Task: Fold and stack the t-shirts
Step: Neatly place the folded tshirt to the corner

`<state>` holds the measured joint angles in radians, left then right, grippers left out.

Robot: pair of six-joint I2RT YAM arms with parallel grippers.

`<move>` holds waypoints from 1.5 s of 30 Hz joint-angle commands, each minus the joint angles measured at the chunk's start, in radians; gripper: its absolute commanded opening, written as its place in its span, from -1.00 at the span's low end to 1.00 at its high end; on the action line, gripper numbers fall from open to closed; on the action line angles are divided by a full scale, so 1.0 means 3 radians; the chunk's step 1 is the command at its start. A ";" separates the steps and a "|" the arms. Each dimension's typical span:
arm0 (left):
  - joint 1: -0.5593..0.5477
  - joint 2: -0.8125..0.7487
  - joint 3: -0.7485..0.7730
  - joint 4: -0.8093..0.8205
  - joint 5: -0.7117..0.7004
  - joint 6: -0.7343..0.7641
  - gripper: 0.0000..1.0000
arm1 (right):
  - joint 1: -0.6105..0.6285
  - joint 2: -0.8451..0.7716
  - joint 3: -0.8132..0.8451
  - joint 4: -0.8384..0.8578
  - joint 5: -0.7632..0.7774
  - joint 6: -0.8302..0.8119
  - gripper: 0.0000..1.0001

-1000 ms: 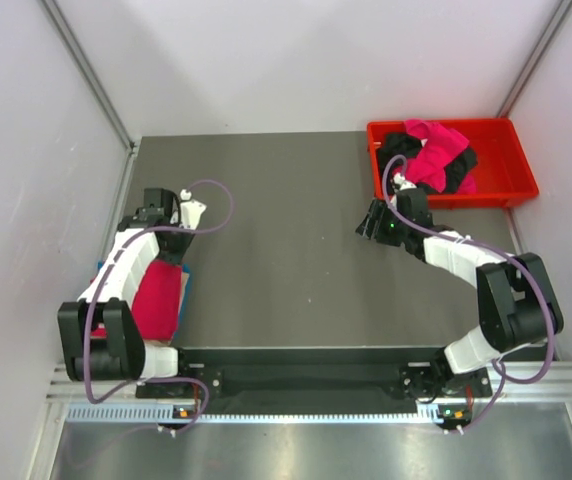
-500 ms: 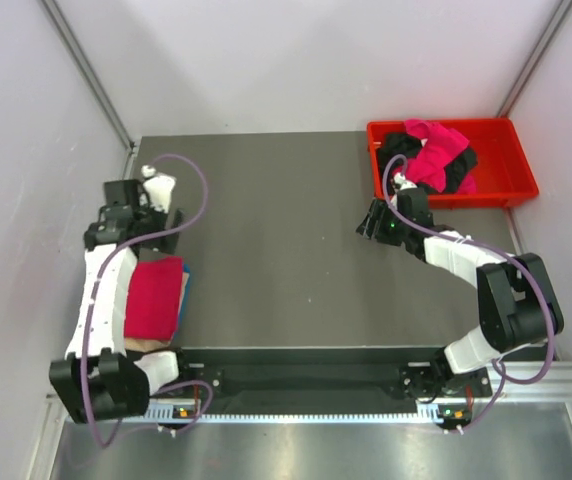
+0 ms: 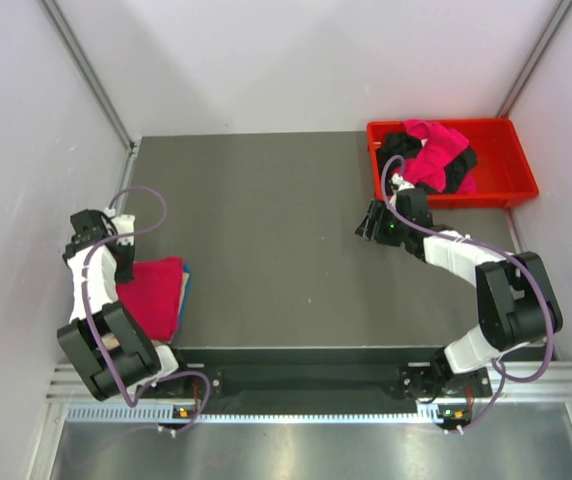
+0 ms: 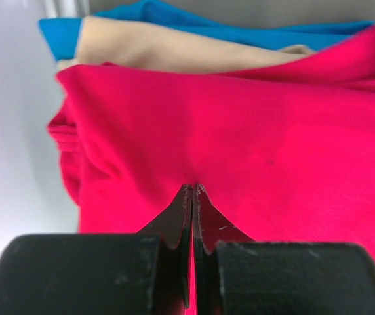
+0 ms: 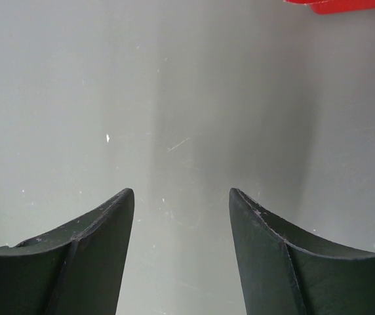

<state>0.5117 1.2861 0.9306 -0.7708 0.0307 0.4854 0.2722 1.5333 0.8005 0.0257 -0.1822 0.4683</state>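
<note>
Right end effector (image 5: 182, 197) open above dark counter (image 3: 266, 220); red tray (image 3: 521, 190) at far right holds crumpled pink, black t-shirts (image 3: 436, 160); left end effector (image 4: 193, 188) closed, nothing gripped, over folded pink t-shirt (image 4: 240, 131) atop tan t-shirt (image 4: 174, 49), counter's near-left edge

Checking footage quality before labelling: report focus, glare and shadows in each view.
Top external: sharp, evenly lit, glare on the metal strip at the bottom. Left wrist: pink t-shirt soft-focused, shut left gripper dark. Right wrist: table shows a pale sheen, open right gripper silhouetted, red tray corner blurred.
</note>
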 commanded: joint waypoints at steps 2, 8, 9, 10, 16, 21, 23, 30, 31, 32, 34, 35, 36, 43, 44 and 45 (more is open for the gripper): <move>0.0176 0.0130 -0.0003 0.0386 -0.0219 0.0029 -1.00 | -0.0058 -0.0049 0.0139 0.0027 0.0004 -0.0083 0.21; 0.0314 0.0130 -0.0039 0.0544 -0.0347 0.0136 -1.00 | -0.0079 -0.0029 0.0139 0.0027 0.0024 -0.0078 0.22; 0.0359 0.0161 -0.0049 0.0590 -0.0388 0.0156 -1.00 | -0.0084 -0.0023 0.0139 0.0032 0.0014 -0.0078 0.21; 0.0395 0.0202 -0.0054 0.0666 -0.0465 0.0192 -1.00 | -0.0089 -0.0013 0.0144 0.0032 0.0009 -0.0073 0.21; 0.0702 0.0534 0.0048 0.0739 -0.0522 0.0315 -1.00 | -0.0094 -0.0054 0.0149 0.0006 0.0019 -0.0083 0.21; 0.0754 0.0494 0.0058 0.0764 -0.0557 0.0396 -1.00 | -0.0130 -0.0095 0.0144 -0.0014 0.0014 -0.0093 0.21; 0.0774 0.0484 0.0058 0.0800 -0.0644 0.0412 -1.00 | -0.0140 -0.0115 0.0144 -0.0014 0.0014 -0.0088 0.22; 0.0795 0.0361 0.0186 0.0744 -0.0736 0.0392 -0.97 | -0.0150 -0.0146 0.0144 -0.0040 0.0019 -0.0104 0.21; 0.0795 0.0330 0.0272 0.0597 -0.0579 0.0376 -0.97 | -0.0145 -0.0151 0.0139 -0.0040 0.0024 -0.0109 0.21; 0.0795 0.0269 0.0328 0.0499 -0.0436 0.0376 -0.96 | -0.0150 -0.0156 0.0139 -0.0030 0.0019 -0.0109 0.21; 0.0774 0.0187 0.0415 0.0305 0.0241 0.0422 -0.95 | -0.0151 -0.0146 0.0144 -0.0030 0.0024 -0.0104 0.22; 0.0774 0.0116 0.0401 0.0228 0.0453 0.0442 -0.94 | -0.0151 -0.0136 0.0144 -0.0025 0.0019 -0.0088 0.21; 0.0769 0.0095 0.0380 0.0232 0.0592 0.0443 -0.93 | -0.0156 -0.0131 0.0144 -0.0019 0.0019 -0.0083 0.21; 0.0759 0.0599 0.0492 0.0453 0.0695 0.0325 -0.94 | -0.0151 -0.0146 0.0159 -0.0030 0.0014 -0.0083 0.21; 0.0759 0.0677 0.0523 0.0432 0.0635 0.0310 -0.94 | -0.0151 -0.0146 0.0159 -0.0035 0.0014 -0.0083 0.21; 0.0754 0.0744 0.0533 0.0447 0.0583 0.0294 -0.97 | -0.0156 -0.0146 0.0149 -0.0035 0.0024 -0.0083 0.21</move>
<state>0.7376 1.4456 1.0573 -0.6369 0.1833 0.5919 0.2390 1.5314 0.8005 0.0067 -0.1814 0.4530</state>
